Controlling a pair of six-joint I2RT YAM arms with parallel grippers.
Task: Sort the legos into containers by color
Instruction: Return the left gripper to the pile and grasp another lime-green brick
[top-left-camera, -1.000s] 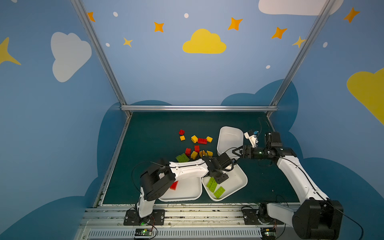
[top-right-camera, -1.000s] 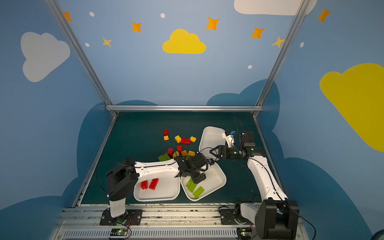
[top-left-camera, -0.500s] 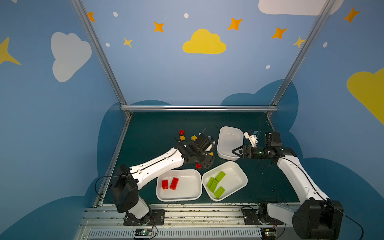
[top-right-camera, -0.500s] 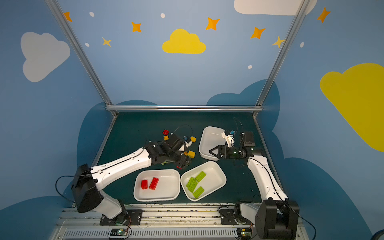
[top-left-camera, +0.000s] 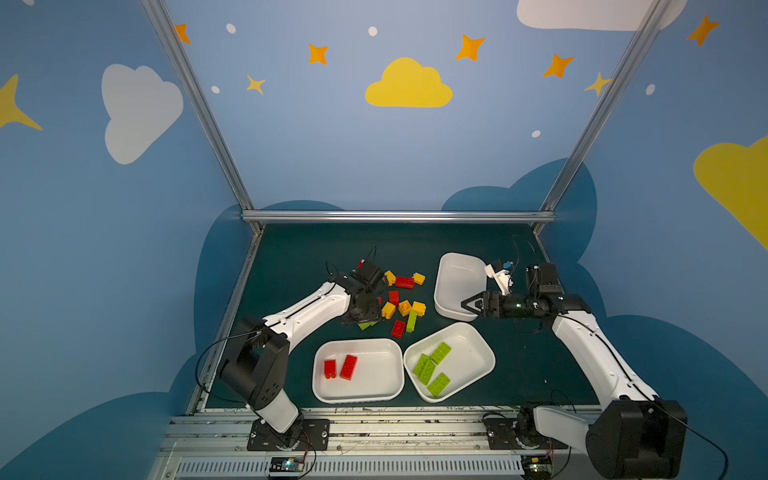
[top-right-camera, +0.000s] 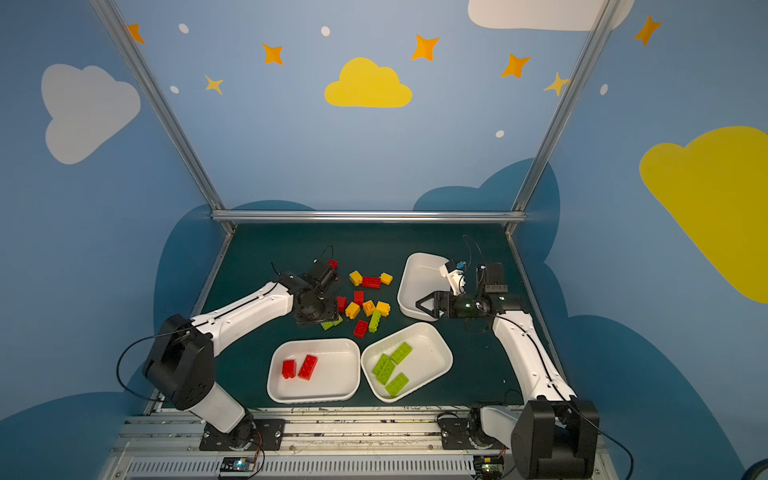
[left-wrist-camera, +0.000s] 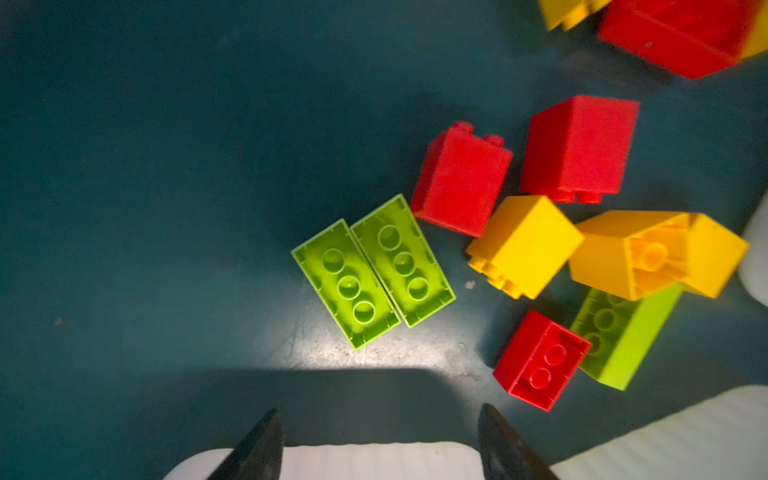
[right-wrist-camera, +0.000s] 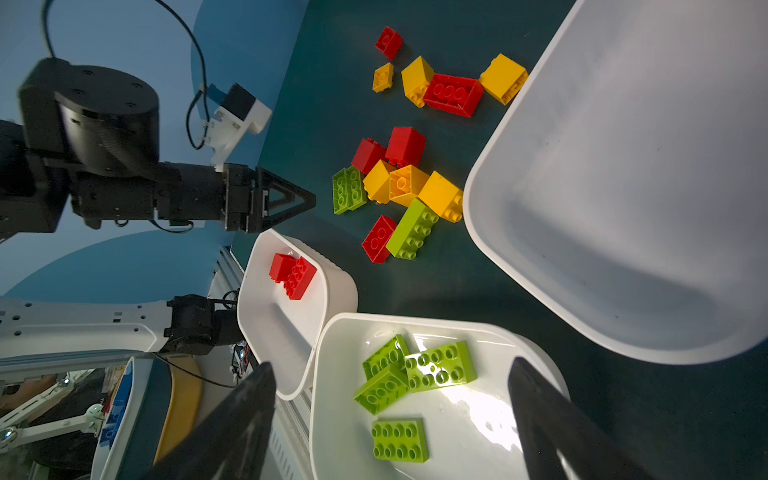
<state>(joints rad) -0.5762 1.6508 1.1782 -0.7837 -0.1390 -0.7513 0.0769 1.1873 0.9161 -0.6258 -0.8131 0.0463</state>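
The left arm (top-left-camera: 307, 311) is stretched from the lower left of both top views toward the centre. The left gripper (left-wrist-camera: 379, 411) is pointed down over two green bricks (left-wrist-camera: 372, 270) at the left edge of the loose pile (top-left-camera: 405, 299). The bricks are laid hollow side up, with long sides touching; which way they run is mostly hidden in the top views. The fingertips (left-wrist-camera: 266, 432) are apart, and nothing is held. The right gripper (top-left-camera: 468, 304) is held at a slant, pointed down to the left, at the lower right corner of the empty tray (top-left-camera: 457, 266). Its jaws are spread wide and nothing is gripped.
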